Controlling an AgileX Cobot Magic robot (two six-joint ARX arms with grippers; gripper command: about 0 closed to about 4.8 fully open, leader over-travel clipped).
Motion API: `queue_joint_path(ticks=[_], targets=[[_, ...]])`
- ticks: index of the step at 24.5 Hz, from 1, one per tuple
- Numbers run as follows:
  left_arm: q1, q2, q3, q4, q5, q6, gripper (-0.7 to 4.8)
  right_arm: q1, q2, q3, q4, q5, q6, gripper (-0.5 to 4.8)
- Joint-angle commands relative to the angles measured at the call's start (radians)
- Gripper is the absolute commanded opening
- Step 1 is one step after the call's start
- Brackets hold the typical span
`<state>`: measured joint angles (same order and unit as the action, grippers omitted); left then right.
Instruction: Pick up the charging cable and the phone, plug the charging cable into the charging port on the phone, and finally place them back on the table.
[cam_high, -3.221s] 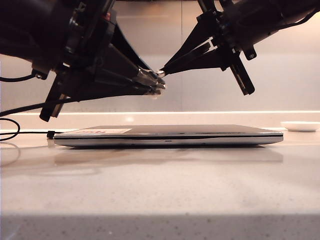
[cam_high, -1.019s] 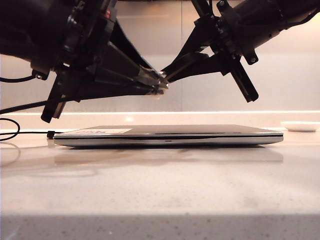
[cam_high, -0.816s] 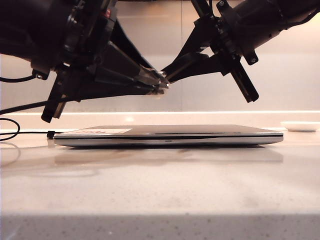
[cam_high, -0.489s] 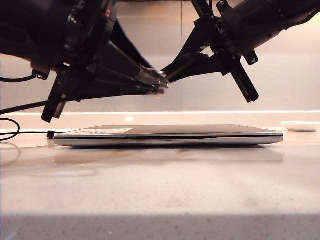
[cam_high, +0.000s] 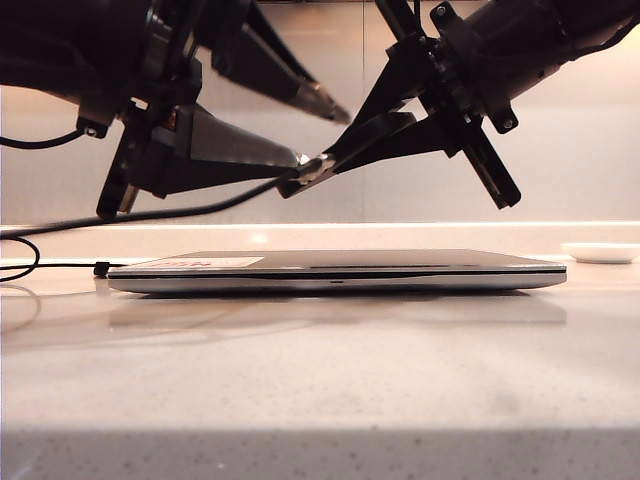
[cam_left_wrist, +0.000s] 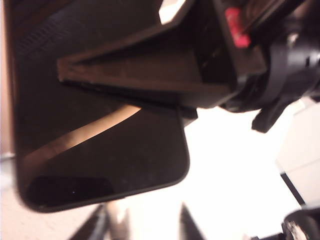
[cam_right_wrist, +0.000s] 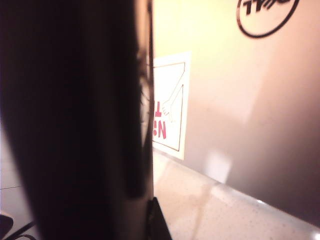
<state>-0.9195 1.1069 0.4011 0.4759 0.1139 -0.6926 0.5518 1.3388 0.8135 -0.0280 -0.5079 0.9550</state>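
Above table (cam_high: 320, 390), left pincer (cam_high: 322, 128) has apparently opened.

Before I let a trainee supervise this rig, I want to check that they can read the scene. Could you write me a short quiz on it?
1. True or false: the left gripper is shut on the charging cable.
2. What holds the phone? A) the left gripper, B) the right gripper, C) nothing, it lies on the table.
3. What lies flat on the table under both grippers?

Key
1. False: its jaws stand wide apart.
2. B: the right gripper clamps the phone in the air.
3. The closed silver laptop.
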Motion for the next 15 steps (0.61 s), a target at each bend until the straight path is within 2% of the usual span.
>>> queue_joint_path(ticks=[1, 3, 6, 7, 9, 12, 15], targets=[[0.0, -0.023, 0.012, 0.042, 0.003, 0.005, 1.62, -0.031, -0.01, 0.008, 0.011, 0.02, -0.051, -0.07], [0.001, -0.044, 0.015, 0.037, 0.003, 0.013, 1.61, -0.071, -0.018, 0.008, -0.027, 0.023, -0.077, -0.07], [0.008, -0.087, 0.023, 0.035, 0.003, 0.079, 1.57, -0.148, -0.047, 0.013, -0.115, 0.028, -0.151, -0.07], [0.019, -0.097, 0.023, 0.032, 0.003, 0.083, 1.29, -0.177, -0.058, 0.016, -0.146, 0.022, -0.175, -0.07], [0.049, -0.122, 0.024, 0.009, 0.003, 0.083, 0.04, -0.245, -0.085, 0.027, -0.228, 0.003, -0.225, -0.07], [0.129, -0.159, 0.024, -0.038, 0.003, 0.099, -0.06, -0.408, -0.109, 0.079, -0.424, -0.055, -0.366, -0.07], [0.193, -0.175, 0.024, -0.08, 0.003, 0.184, -0.06, -0.52, -0.104, 0.123, -0.547, -0.063, -0.46, -0.07]])
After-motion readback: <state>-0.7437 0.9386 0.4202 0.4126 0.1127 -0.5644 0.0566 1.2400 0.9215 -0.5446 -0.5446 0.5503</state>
